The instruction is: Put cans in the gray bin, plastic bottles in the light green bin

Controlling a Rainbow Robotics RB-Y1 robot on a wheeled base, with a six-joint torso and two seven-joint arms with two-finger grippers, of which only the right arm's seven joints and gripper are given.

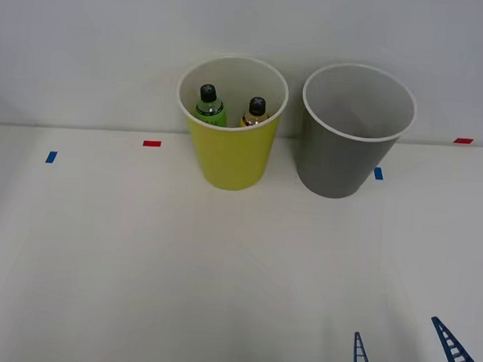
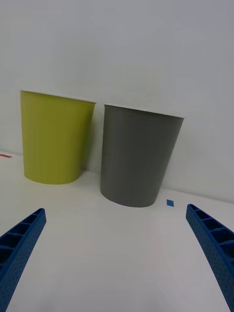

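On the white counter (image 1: pixel 138 257), toward its back edge by the wall, the light green bin (image 1: pixel 229 160) stands upright with the 2 plastic bottles inside: the green bottle (image 1: pixel 209 105) on the left and the amber bottle (image 1: pixel 255 112) beside it, black caps up. Just to its right, close but apart, stands the gray bin (image 1: pixel 341 158). Nearest the front, far right, the right end effector (image 1: pixel 411 355) hangs low over the counter, blue fingers spread wide, holding nothing.

White table (image 1: pixel 98 246) w/ lime bin (image 1: pixel 230 160) & gray bin (image 1: pixel 337 162).
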